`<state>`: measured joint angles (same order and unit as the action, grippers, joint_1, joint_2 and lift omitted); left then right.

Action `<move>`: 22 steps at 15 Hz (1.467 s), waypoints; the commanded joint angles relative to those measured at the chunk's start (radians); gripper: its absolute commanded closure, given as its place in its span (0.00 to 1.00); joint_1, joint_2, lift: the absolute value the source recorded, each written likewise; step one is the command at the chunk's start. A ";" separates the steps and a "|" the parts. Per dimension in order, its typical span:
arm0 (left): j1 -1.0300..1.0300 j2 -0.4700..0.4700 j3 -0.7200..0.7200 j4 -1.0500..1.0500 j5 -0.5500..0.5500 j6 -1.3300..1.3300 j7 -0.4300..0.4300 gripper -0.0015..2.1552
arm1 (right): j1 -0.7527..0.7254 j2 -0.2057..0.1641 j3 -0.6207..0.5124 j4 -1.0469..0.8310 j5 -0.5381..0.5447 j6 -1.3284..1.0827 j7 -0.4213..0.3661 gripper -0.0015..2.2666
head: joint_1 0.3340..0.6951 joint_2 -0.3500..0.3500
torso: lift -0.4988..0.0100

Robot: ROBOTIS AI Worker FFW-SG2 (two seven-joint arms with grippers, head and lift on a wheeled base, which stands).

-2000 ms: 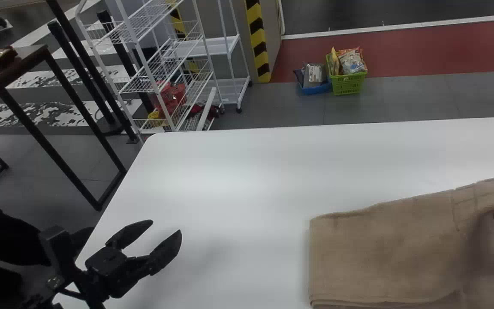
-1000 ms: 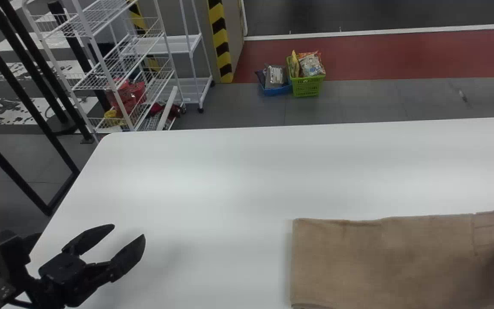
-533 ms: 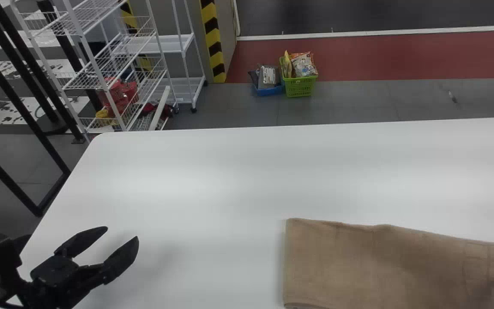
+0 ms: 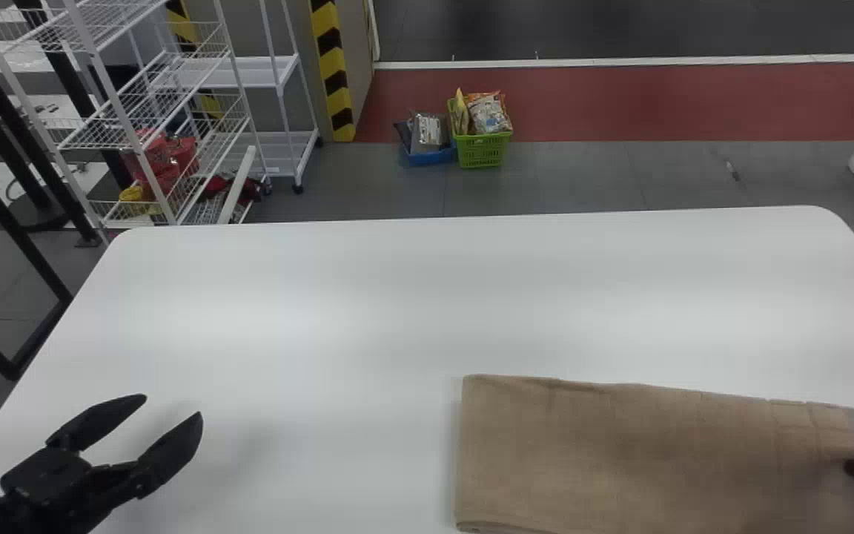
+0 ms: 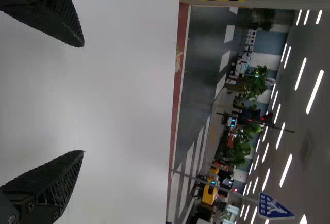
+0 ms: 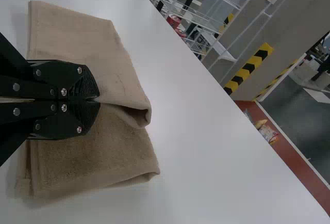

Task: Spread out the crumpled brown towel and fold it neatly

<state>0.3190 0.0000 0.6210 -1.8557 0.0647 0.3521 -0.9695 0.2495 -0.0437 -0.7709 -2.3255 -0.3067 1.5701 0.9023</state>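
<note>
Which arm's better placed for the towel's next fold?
Right, probably. The right gripper has its jaws closed on the brown towel near its right end; the left gripper is well off the towel's left side, jaws open and empty.

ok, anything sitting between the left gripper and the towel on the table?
Nothing visible. The left gripper is over the table's left side, the towel lies to its right, and only bare white tabletop shows between them.

So the table (image 4: pixel 286 311) is plain white, kinda shiny, with rounded corners at far left and far right. The brown towel (image 4: pixel 620 452) is lying on it over on the near right, folded into layers, longer left to right, one edge puffed open a bit.
</note>
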 commanded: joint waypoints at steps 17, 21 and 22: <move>-0.001 -0.003 -0.023 -0.008 -0.013 0.000 0.002 0.03 | -0.095 -0.087 0.071 0.115 0.218 0.002 0.056 0.50 | 1.00 0.52 | 0.73; -0.001 -0.003 -0.023 -0.010 -0.014 0.000 0.002 0.03 | -0.090 -0.113 0.131 0.175 0.281 0.002 0.063 0.50 | 1.00 0.48 | 0.73; -0.001 -0.003 -0.023 -0.010 -0.016 0.000 0.002 0.03 | -0.091 -0.111 0.151 0.183 0.320 0.002 0.081 0.50 | 1.00 0.48 | 0.73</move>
<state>0.3175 0.0000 0.5982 -1.8653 0.0508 0.3521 -0.9680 0.1575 -0.1536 -0.6476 -2.1572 -0.0324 1.5701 0.9739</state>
